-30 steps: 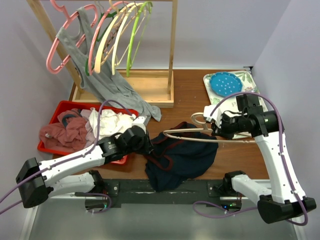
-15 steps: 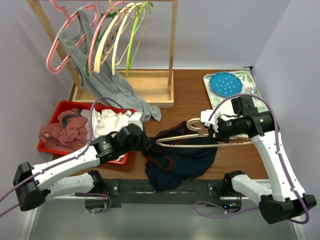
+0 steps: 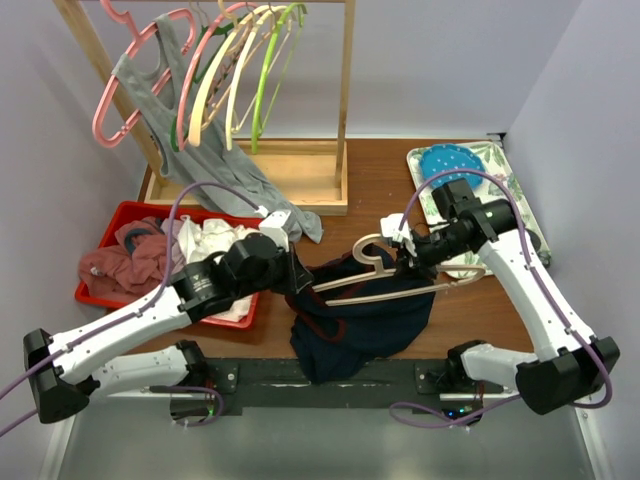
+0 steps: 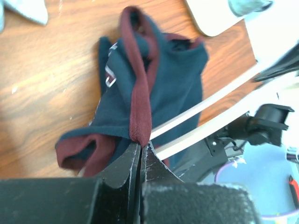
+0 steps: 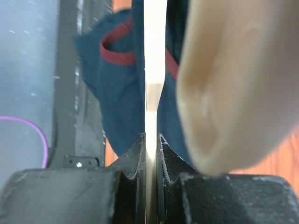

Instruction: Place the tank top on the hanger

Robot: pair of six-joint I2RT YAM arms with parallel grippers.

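1. On the bench [image 3: 400, 190], near its middle and between my two arms, the tank top [image 3: 365, 320] lies crumpled, its lower end spilling over the near edge.
2. The main change is in my left fingers [image 4: 122, 170]. A second ago they stood part-spread at the tank top's left edge. Now they are pressed together, pinching the dark red strap [image 4: 140, 93] at its near end. From the left wrist I see the strap running straight away from the tips.
3. My right fingers [image 5: 133, 161] pinch the hanger [image 3: 400, 288] by its thin bar, seen edge-on from that wrist. That hold is the same as before.
4. The hanger was level and further right a second ago. It has since swung left and tilted. Its hook [image 3: 368, 250] now sits over the tank top's upper edge, and its left end dips close to my left fingers.
5. I judge both holds are now set. The next step would be to lift the strap to open the armhole, then feed the hanger's left shoulder further through.
6. As far as I can tell, the hanger's left end is already tucked under the strap. The rest of the hanger seems to lie over the cloth, not inside it.
7. The strap is narrow, so I would pull gently or it may slip free.
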